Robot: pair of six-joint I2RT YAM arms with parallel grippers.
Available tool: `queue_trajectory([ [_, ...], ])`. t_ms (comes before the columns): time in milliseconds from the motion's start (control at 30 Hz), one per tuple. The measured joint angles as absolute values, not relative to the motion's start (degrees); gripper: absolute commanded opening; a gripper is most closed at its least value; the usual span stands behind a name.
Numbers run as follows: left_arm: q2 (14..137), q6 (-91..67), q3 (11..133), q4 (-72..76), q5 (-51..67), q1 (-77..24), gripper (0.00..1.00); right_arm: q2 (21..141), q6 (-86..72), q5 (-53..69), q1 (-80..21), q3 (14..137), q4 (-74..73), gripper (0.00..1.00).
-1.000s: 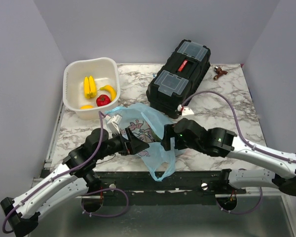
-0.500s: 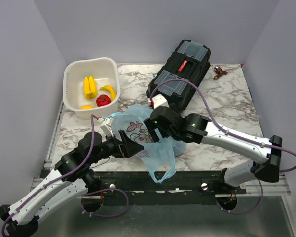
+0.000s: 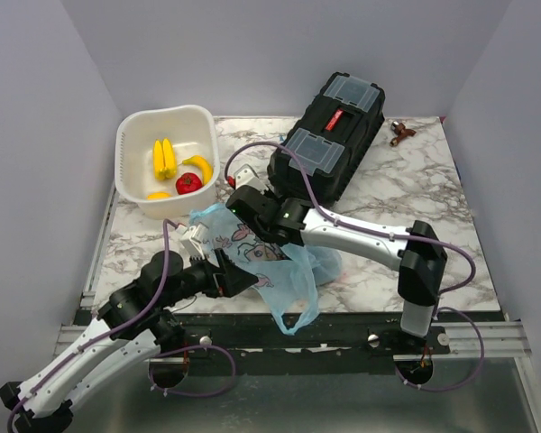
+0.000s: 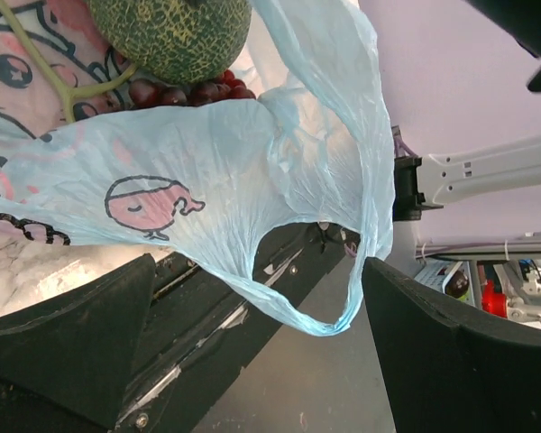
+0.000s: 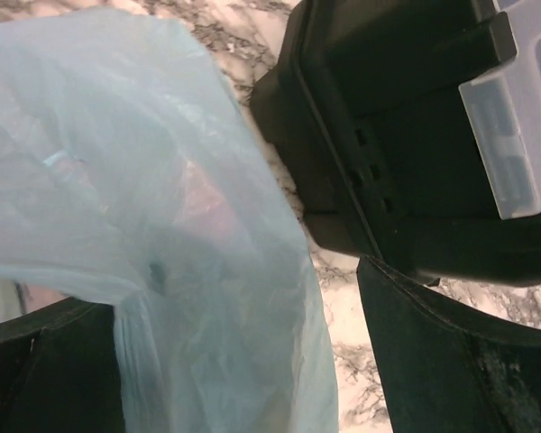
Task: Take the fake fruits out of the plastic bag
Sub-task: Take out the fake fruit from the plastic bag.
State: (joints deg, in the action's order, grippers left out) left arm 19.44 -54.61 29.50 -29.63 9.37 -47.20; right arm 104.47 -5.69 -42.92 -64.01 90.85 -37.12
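Observation:
The light-blue plastic bag (image 3: 275, 262) lies crumpled at the table's near edge, with one loop handle hanging over it. In the left wrist view the bag (image 4: 216, 153) shows a pink whale print, and a green netted melon (image 4: 176, 32) and a dark red grape bunch (image 4: 191, 90) sit at its mouth. My left gripper (image 3: 242, 276) is open at the bag's near left side, and the handle loop hangs beyond its jaws (image 4: 260, 271). My right gripper (image 3: 257, 230) is open over the bag's far end, with bag film (image 5: 162, 225) between its jaws (image 5: 234, 289).
A white basin (image 3: 131, 144) at the back left holds a banana (image 3: 200, 165), a red fruit (image 3: 188, 183), an orange fruit (image 3: 159, 195) and two yellow sticks (image 3: 164, 158). A black toolbox (image 3: 329, 135) stands just behind the bag. A small brown item (image 3: 400, 132) lies at the back right.
My right arm has swung left from the bag's right side to its far end by the toolbox. My left gripper has drawn back slightly toward the near left.

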Motion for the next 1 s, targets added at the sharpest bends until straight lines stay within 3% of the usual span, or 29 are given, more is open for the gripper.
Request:
queue_trajectory([
  [167, 16.8, -55.3, 28.1, -31.1, 9.7, -47.2, 0.95, 109.0, -2.3, -46.5, -63.3, 92.8, -35.7, 0.18],
  [233, 15.8, -55.5, 28.0, -31.7, 9.6, -47.1, 0.95, 110.2, -2.1, -46.7, -63.3, 93.8, -35.8, 0.01],
  [467, 14.6, -56.0, 27.7, -33.0, 9.6, -47.0, 0.96, 108.0, -6.2, -34.5, -63.8, 96.0, -36.6, 0.01],
  [767, 16.9, -57.4, 23.7, -30.3, 9.4, -46.9, 0.88, 89.7, -21.3, -10.9, -64.4, 78.7, -25.2, 0.01],
  [1000, 18.3, -58.5, 22.2, -30.3, 5.0, -46.9, 0.84, 92.6, -27.7, -5.3, -64.4, 76.4, -22.4, 0.01],
])
